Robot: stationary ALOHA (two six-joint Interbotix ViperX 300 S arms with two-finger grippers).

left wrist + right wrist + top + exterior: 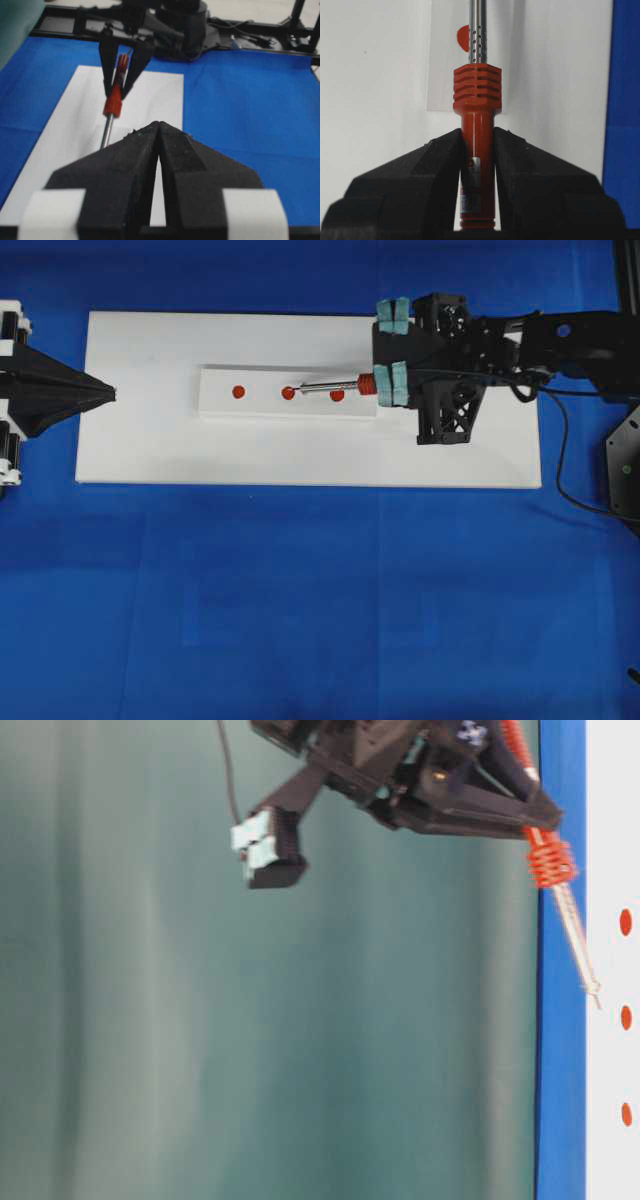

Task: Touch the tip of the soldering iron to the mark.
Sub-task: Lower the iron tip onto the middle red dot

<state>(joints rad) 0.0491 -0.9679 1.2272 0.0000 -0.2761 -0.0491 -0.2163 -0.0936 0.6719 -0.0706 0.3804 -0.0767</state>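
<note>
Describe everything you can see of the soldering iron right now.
The soldering iron has a red-orange handle with a ribbed collar and a thin, perforated silver shaft. The right pincer is shut on its handle. It slants down over the white strip, passing over one outer red dot, its tip near the mark; contact can't be confirmed.

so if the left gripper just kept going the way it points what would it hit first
Likely the right arm; the soldering iron points back at the left gripper along the white strip and is held by the right gripper. The left gripper is higher, so it should pass over the iron.
</note>
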